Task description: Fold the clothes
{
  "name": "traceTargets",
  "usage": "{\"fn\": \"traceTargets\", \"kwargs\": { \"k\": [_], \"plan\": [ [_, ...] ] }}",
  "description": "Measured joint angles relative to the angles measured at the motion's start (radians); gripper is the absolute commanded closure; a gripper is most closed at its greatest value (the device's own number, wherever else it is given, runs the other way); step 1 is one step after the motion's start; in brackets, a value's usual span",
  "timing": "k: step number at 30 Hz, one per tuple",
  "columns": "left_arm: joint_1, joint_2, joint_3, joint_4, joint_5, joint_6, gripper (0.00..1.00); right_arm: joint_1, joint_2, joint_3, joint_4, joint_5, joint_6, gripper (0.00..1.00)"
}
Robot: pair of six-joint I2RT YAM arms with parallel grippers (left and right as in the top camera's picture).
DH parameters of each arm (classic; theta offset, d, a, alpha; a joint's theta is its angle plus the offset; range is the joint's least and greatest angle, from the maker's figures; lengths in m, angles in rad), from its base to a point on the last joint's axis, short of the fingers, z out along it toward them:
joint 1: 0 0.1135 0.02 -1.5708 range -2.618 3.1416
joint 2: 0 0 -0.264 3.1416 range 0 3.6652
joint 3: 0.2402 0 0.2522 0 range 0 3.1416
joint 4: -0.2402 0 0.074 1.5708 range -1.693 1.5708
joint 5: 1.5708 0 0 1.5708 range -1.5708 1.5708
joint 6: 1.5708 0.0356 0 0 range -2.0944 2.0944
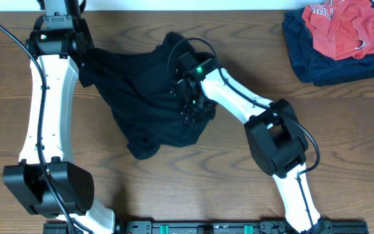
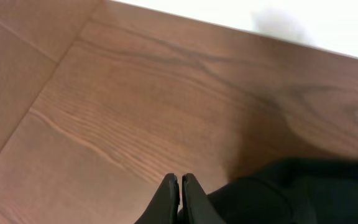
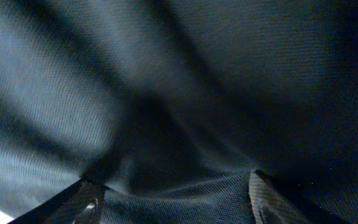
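Left pincer [image 2: 180, 199], at the upper left of the overhead view, has its fingers pressed together, seemingly nipping the edge of the black garment [image 1: 141, 91], though the grip itself is hard to see. Right pincer [image 3: 176, 202] is spread apart, fingers down on the cloth at frame centre. The garment lies bunched on the wooden worktop [image 1: 239, 188]. At upper right, a red garment [image 1: 343, 29] rests on a folded navy garment [image 1: 304, 62].

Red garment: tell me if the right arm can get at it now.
Probably yes. The red garment lies uncovered atop the navy garment, bare table between it and the right gripper, which rests open on the black garment. Whether the arm stretches that far is unsure.
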Motion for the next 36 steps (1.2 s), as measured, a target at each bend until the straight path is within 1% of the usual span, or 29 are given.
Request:
{"fn": "traceTargets", "kwargs": {
  "k": [5, 8, 10, 13, 16, 18, 22, 24, 26, 30, 32, 34, 36],
  "plan": [
    [-0.001, 0.0, 0.0, -0.061, 0.001, -0.027, 0.94, -0.081, 0.018, 0.015, 0.117, 0.102, 0.004, 0.24],
    [-0.006, 0.0, 0.0, -0.089, 0.01, -0.034, 0.94, -0.159, 0.027, 0.02, 0.182, 0.132, 0.003, 0.2],
    [-0.013, 0.0, 0.0, -0.094, 0.024, -0.039, 0.94, -0.217, 0.036, 0.035, 0.192, 0.136, 0.003, 0.18],
    [-0.027, 0.0, 0.0, -0.09, 0.035, -0.046, 0.94, -0.296, 0.058, 0.09, 0.127, 0.14, -0.004, 0.2],
    [-0.039, 0.0, 0.0, -0.069, 0.048, -0.049, 0.94, -0.348, 0.095, 0.19, -0.045, 0.141, -0.019, 0.23],
    [-0.04, 0.0, 0.0, -0.057, 0.051, -0.053, 0.94, -0.361, 0.121, 0.275, -0.159, 0.138, -0.029, 0.21],
    [-0.039, 0.0, 0.0, -0.05, 0.051, -0.054, 0.94, -0.333, 0.134, 0.462, -0.347, 0.128, -0.063, 0.18],
    [-0.039, 0.0, 0.0, -0.049, 0.051, -0.056, 0.94, -0.3, 0.129, 0.557, -0.42, 0.115, -0.08, 0.18],
    [-0.039, 0.0, 0.0, -0.048, 0.051, -0.057, 0.94, -0.254, 0.116, 0.609, -0.481, 0.089, -0.092, 0.19],
    [-0.039, 0.0, 0.0, -0.043, 0.051, -0.057, 0.94, -0.167, 0.106, 0.611, -0.571, 0.032, -0.105, 0.24],
    [-0.039, 0.0, 0.0, -0.034, 0.051, -0.057, 0.94, -0.128, 0.106, 0.583, -0.587, 0.011, -0.108, 0.25],
    [-0.039, 0.0, 0.0, -0.031, 0.051, -0.057, 0.94, -0.097, 0.106, 0.541, -0.592, -0.01, -0.11, 0.29],
    [-0.039, 0.0, 0.0, -0.029, 0.051, -0.057, 0.94, -0.06, 0.106, 0.5, -0.59, -0.018, -0.114, 0.3]
  ]
}}
